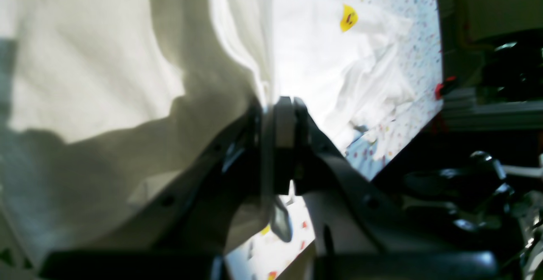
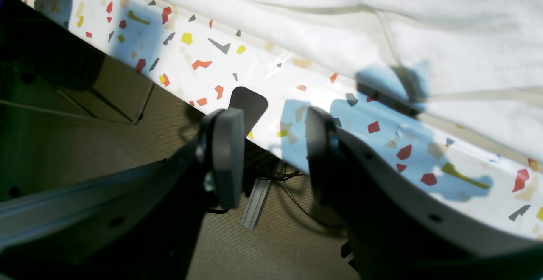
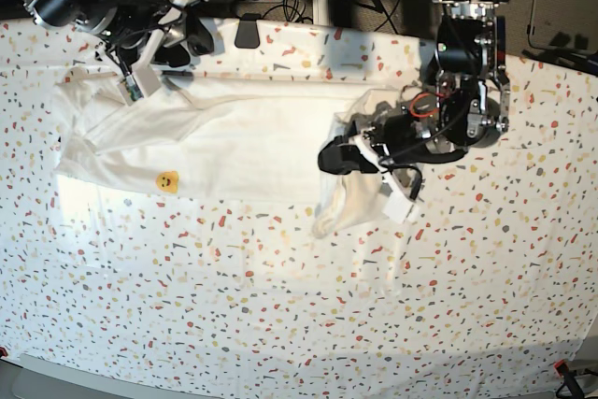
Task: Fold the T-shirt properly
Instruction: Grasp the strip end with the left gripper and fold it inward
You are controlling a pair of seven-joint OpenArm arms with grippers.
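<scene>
Left gripper (image 1: 283, 102) clamped tight on fold of large white cotton T-shirt (image 3: 234, 137), cloth bunched and lifted off white table covering with multicoloured terrazzo speckles (image 3: 280, 306). Right gripper (image 2: 271, 131) part-open, jaws apart, nothing between them, at far table edge beside shirt hem. T-shirt lies spread across far half of table, small yellow smiley print (image 3: 167, 180) showing near one end.

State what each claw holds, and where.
Left claw pinches a fold of the T-shirt at its lifted end. Right claw is open, holding nothing.
</scene>
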